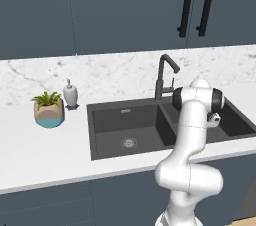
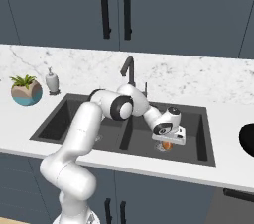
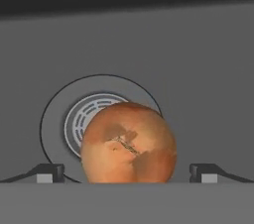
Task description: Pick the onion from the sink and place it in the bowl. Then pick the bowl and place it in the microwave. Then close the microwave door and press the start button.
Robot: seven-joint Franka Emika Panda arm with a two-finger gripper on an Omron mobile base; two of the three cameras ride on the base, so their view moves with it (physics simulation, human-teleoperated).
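While the arm reaches down into the right basin of the sink, you can see in the right base view that the gripper hangs at centre right of the frame, directly over the onion, of which just an orange sliver peeks out beneath the hand. In the hand view the onion sits low and centre, between the two finger tips, which stand wide apart on either side of it with a clear gap to each; nothing is gripped. Behind the onion in that view you have the round metal drain, partly covered by it, on the grey basin floor.

In the left base view the sink fills the middle of the frame, the arm's elbow blocking much of the right basin, and the dark faucet rises behind the divider. At the left of that frame a potted plant and a soap dispenser stand on the white counter. The black bowl shows at the right edge of the right base view, on the counter well apart from the sink.
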